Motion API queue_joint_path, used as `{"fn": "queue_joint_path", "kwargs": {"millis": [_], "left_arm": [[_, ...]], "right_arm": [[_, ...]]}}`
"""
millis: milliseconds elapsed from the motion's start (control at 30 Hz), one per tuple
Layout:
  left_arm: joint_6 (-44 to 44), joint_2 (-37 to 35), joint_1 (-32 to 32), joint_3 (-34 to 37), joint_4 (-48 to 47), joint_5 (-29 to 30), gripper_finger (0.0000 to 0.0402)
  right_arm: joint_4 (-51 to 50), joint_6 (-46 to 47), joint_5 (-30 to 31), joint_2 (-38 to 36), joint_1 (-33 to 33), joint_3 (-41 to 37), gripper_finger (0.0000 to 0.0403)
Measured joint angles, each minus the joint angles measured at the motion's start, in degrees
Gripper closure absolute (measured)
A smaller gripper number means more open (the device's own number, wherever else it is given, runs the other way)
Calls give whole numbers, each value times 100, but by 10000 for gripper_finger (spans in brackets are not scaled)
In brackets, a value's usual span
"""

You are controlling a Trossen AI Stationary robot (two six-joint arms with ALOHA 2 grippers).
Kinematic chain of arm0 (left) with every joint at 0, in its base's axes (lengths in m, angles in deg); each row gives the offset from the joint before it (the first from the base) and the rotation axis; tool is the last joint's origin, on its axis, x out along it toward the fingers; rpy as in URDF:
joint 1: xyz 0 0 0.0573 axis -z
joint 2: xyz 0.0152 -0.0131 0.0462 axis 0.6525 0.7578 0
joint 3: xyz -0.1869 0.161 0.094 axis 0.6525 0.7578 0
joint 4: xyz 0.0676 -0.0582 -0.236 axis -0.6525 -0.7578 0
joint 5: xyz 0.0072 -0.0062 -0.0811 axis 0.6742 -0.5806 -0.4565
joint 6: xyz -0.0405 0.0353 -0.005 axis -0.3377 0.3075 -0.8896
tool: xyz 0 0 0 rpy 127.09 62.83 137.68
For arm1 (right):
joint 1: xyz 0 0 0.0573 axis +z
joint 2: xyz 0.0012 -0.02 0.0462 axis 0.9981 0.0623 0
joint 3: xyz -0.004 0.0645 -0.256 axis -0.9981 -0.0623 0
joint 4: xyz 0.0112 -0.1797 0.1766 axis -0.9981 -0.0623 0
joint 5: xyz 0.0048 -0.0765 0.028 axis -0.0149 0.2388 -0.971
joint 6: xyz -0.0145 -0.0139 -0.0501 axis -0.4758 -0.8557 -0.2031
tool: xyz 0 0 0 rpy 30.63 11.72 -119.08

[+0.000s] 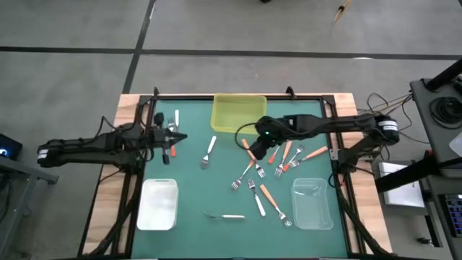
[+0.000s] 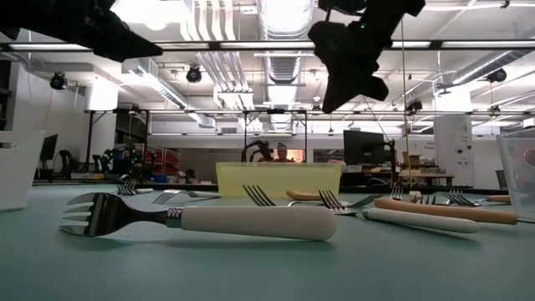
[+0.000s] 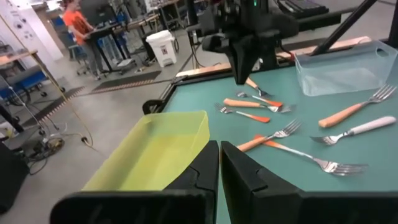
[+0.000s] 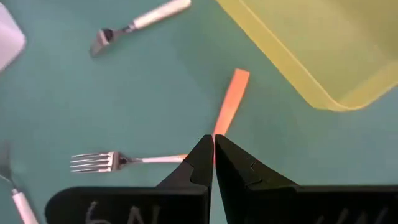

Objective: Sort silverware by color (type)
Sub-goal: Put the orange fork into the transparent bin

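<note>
Forks with metal tines lie scattered flat on the green mat. A white-handled fork lies mid-table, and another lies near the front edge. Several orange-handled forks cluster right of centre. My right gripper hangs shut above the cluster's left end. In its wrist view it is over an orange handle and clear of it. My left gripper is shut and held level at the far left. It hovers near two white-handled forks and a red-handled one.
A yellow bin stands at the far middle. A white bin sits near left and a clear bin near right. Bare mat lies between the white bin and the fork cluster. People and lab benches show beyond the table.
</note>
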Motion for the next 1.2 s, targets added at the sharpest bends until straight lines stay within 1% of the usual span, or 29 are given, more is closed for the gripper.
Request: {"fn": "queue_joint_path", "kwargs": {"millis": [267,467,567,700,800,867,1200], "left_arm": [[-5,-2,0,-32,1,2,402],[37,-2,0,-32,-78,9,402],[39,-4,0,-32,-88,11,402],[87,-29,0,-32,-100,13,402],[136,-54,0,-34,-98,14,402],[140,-70,0,-34,-102,15,402],[116,-100,0,-36,-135,13,402]], "right_arm": [[-841,651,-51,711,0,560,394],[-1005,662,-488,1074,0,709,394],[-1482,910,-575,1170,-54,716,394],[-2029,1795,-513,1157,-255,618,394],[-2163,2324,-209,1100,-362,605,394],[-2131,2418,-82,1045,-442,605,394],[-2174,2933,-52,703,-706,596,394]]}}
